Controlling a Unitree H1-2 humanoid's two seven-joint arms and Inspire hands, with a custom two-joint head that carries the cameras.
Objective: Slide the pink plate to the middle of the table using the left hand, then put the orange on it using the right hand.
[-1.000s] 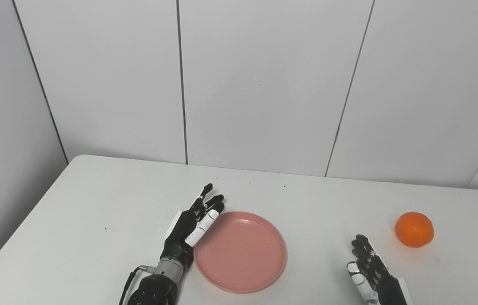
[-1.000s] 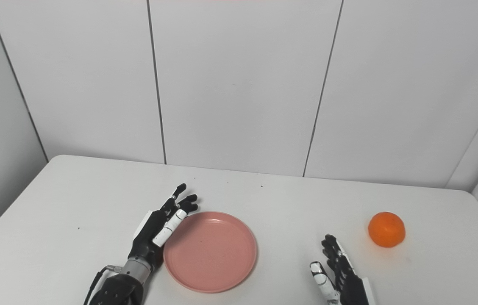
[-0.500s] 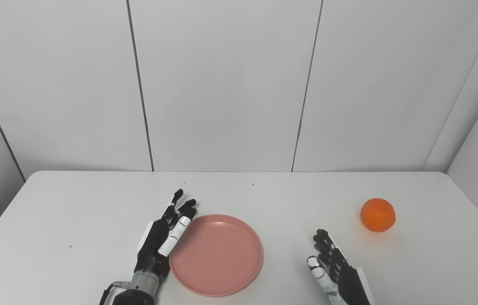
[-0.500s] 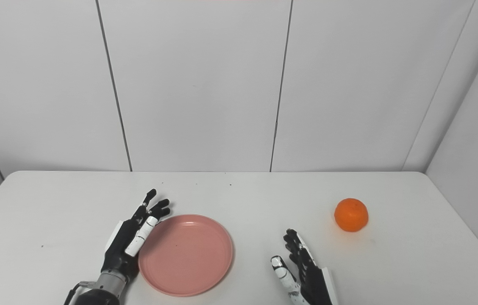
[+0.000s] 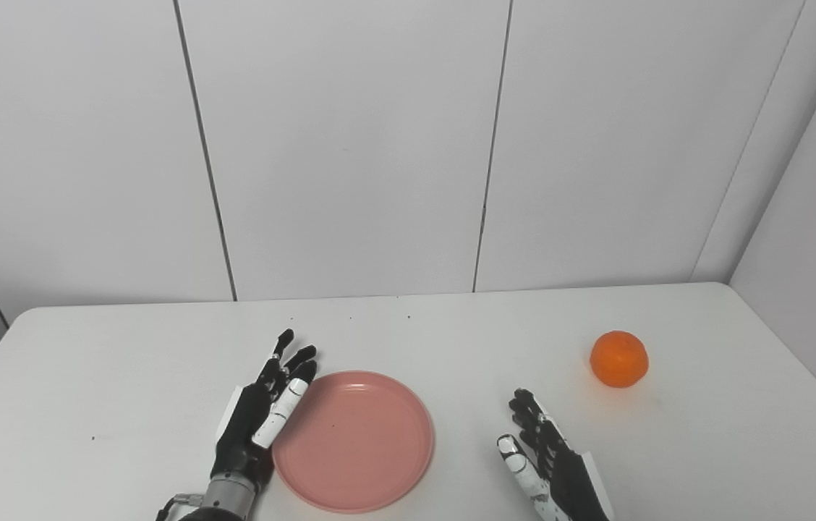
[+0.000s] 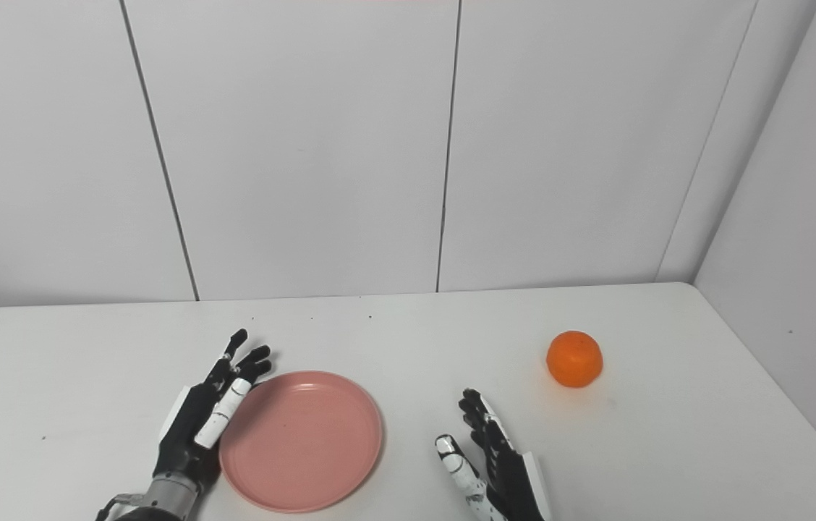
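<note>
A round pink plate (image 5: 354,441) lies flat on the white table (image 5: 126,362), near the front edge and a little left of centre. My left hand (image 5: 263,405) rests open with its fingers straight, its inner side against the plate's left rim. The orange (image 5: 618,359) sits by itself at the right of the table. My right hand (image 5: 545,463) lies open on the table between plate and orange, apart from both, holding nothing.
Grey panelled walls (image 5: 350,145) stand behind the table and along its right side. The table's far edge meets the back wall, and a few small dark specks dot its surface.
The whole picture has swung to the left, so the camera moved. Both hands, the plate and the orange keep the same places relative to one another.
</note>
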